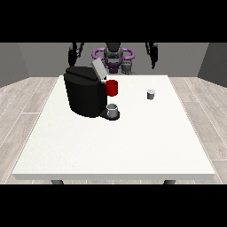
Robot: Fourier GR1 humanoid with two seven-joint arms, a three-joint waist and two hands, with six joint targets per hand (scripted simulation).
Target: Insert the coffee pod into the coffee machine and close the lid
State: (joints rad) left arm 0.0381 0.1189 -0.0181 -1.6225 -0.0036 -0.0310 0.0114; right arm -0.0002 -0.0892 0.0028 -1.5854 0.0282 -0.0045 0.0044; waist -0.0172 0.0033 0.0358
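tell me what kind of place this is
Probably a bare test room set up as a coffee station: a white table holding a black coffee machine, on wood-look flooring.

The place looked like a plain test room set up as a small kitchen corner rather than a lived-in home. A large white table (115,146) filled the middle of the frame, standing on pale grey wood-plank flooring (17,111) seen at left and right, with bare grey walls (40,55) across the top. A black coffee machine (84,93) at the table's upper left gave the only domestic touch.
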